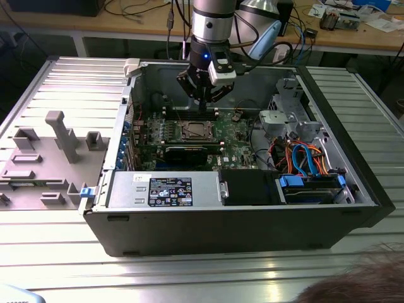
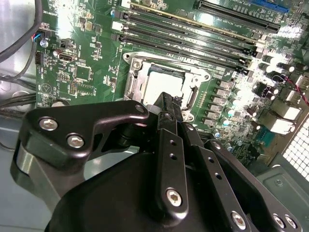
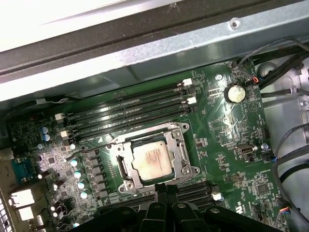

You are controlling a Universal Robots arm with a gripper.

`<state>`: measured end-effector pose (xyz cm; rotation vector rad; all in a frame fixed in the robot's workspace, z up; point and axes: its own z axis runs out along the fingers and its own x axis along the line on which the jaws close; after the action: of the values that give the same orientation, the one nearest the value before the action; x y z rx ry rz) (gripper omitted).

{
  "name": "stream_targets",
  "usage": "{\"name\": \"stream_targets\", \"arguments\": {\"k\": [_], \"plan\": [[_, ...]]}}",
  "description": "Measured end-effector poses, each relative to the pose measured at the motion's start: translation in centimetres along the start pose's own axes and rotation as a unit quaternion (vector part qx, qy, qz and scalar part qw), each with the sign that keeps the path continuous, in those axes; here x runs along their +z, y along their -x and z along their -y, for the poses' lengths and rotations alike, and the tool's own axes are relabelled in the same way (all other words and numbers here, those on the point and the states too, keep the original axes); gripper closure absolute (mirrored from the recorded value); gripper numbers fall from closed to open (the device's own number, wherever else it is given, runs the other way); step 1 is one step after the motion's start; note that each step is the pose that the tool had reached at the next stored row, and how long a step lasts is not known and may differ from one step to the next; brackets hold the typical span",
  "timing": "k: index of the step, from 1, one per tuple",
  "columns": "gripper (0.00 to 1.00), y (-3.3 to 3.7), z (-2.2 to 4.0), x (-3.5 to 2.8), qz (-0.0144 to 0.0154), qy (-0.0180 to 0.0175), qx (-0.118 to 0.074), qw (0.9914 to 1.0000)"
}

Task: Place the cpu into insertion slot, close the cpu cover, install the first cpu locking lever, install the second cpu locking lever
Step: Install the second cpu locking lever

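The gripper (image 1: 206, 95) hangs inside the open computer case (image 1: 252, 221), low over the green motherboard (image 1: 237, 142) and just on the far side of the insertion slot (image 1: 194, 130) in the exterior view. Its black fingers (image 2: 169, 121) stand pressed together with nothing between them, their tips right at the socket's edge in the second wrist view.

The cpu (image 3: 152, 160) lies flat in the insertion slot (image 3: 152, 159), its dull silver top showing through the window of the cpu cover (image 3: 166, 133), which is down over the chip (the frame sits flat around it on all sides). I cannot tell how the locking levers stand.

Long black memory slots (image 3: 130, 113) run beside the socket, and a round coin cell (image 3: 235, 93) sits on the board well apart from it. In the exterior view a silver power supply (image 1: 164, 189) lies along the case's near wall, with blue and orange cables (image 1: 303, 158) at the exterior view's right.
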<state>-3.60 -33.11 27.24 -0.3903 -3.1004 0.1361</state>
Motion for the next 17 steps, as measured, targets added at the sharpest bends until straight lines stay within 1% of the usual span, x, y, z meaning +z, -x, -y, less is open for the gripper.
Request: {"name": "stream_targets", "arguments": {"k": [10, 17], "plan": [[0.89, 0.0, 0.0, 0.0, 0.0012, 0.0, -0.013, 0.99991], [0.89, 0.0, 0.0, 0.0, 0.0022, 0.0, -0.024, 0.9997]]}}
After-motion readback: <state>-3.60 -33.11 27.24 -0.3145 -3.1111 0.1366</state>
